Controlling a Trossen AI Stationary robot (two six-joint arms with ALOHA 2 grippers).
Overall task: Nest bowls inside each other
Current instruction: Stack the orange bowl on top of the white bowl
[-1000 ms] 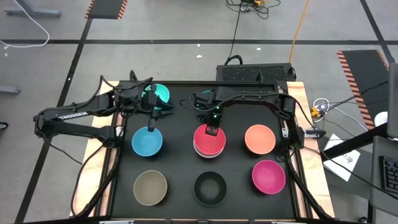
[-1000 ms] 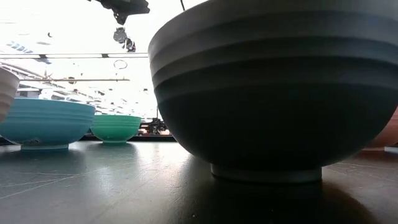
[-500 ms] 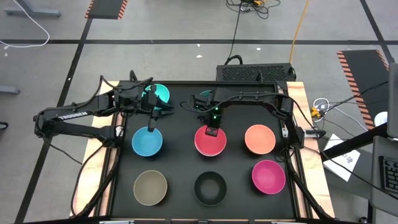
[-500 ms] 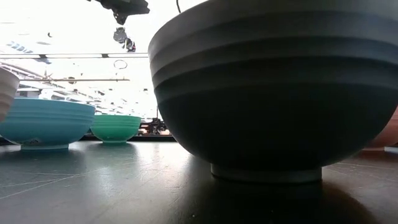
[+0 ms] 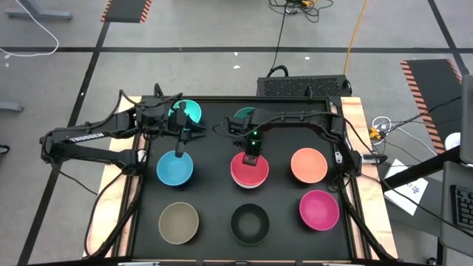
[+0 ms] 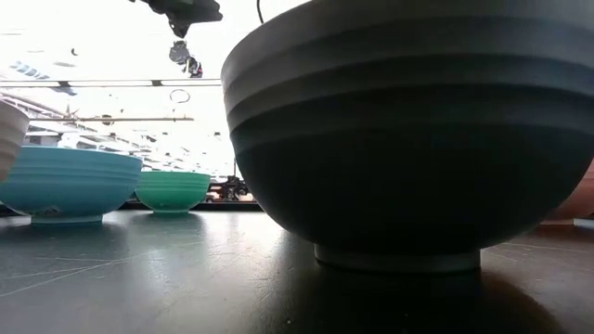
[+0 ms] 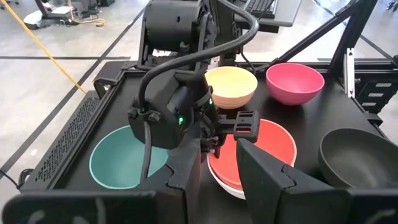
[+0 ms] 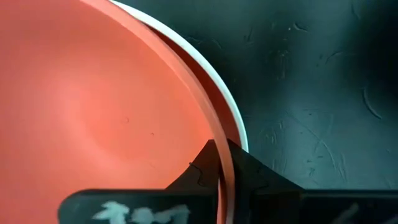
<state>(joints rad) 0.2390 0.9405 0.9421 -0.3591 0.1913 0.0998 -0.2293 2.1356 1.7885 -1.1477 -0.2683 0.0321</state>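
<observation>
At frame centre, my right pincer [image 5: 251, 157] is clamped on the round red-pink plastic bowl's [image 5: 249, 171] rim.
That bowl sits directly over the white plastic bowl [image 7: 225, 186]; my left pincer [image 5: 181, 146], part open, hovers above the mat beside the blue plastic bowl [image 5: 174, 168].

White "TROSSEN" lettering along the left arm [image 5: 81, 137], no other readable text

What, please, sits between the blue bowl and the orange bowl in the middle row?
In the high view, the red-pink bowl, resting in a white bowl, sits between the blue bowl and the orange bowl. The right hand grips its rim.
</observation>
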